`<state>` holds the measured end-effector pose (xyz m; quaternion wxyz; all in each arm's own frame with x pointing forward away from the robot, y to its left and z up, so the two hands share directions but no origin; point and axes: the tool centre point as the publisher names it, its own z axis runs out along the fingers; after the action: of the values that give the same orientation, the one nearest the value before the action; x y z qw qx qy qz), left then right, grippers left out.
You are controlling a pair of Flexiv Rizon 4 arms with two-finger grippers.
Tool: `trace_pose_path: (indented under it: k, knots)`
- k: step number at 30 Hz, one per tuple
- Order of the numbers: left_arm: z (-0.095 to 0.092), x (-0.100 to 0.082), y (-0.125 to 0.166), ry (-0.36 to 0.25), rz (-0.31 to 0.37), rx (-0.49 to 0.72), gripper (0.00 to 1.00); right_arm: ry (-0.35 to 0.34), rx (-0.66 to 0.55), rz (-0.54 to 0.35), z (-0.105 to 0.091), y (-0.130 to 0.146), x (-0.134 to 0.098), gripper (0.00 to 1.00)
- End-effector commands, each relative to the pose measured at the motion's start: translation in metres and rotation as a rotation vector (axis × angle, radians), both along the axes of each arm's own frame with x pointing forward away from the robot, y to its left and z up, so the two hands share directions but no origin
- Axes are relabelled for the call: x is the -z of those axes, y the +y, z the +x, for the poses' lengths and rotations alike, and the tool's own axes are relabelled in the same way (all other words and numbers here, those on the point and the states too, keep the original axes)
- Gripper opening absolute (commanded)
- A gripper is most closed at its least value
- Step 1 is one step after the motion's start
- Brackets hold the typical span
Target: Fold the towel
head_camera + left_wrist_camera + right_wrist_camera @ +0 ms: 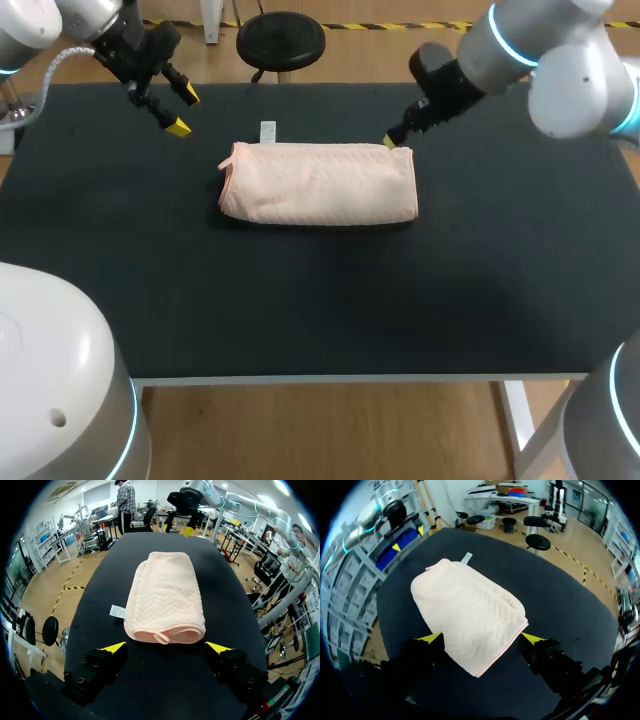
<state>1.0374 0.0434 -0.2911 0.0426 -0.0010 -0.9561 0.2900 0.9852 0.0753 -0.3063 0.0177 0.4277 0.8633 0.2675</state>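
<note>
With the pink towel lying folded mid-counter, our right claw wide and empty astride its right end and our left claw wide, empty and apart from its left end, we judge any further fold needs every layer pinched together before lifting.

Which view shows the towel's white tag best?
The left wrist view: the white tag lies nearest there, flat on the table beside the towel. Head and right wrist views show it small, at the towel's edge.
</note>
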Motion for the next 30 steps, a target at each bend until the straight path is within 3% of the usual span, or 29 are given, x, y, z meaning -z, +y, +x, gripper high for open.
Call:
trace_pose_path:
  k: [1, 8, 14, 17, 30]
  knots:
    - [0.0, 0.001, 0.0, -0.001, -0.001, 0.001, 1.0, 0.136, 0.578, 0.399, -0.013, -0.011, 0.005, 1.0]
    - [0.0, 0.001, 0.0, -0.001, -0.001, 0.001, 1.0, 0.262, 0.586, 0.335, -0.03, -0.024, 0.025, 1.0]
    - [0.0, 0.001, 0.0, -0.001, -0.001, 0.001, 1.0, 0.365, 0.548, 0.349, -0.031, -0.026, 0.055, 1.0]
    - [0.0, 0.001, 0.0, -0.001, -0.001, 0.001, 1.0, 0.358, 0.505, 0.283, -0.027, -0.022, 0.069, 1.0]
    - [0.0, 0.001, 0.0, -0.001, -0.001, 0.001, 1.0, 0.394, 0.417, 0.309, -0.008, -0.011, 0.094, 1.0]
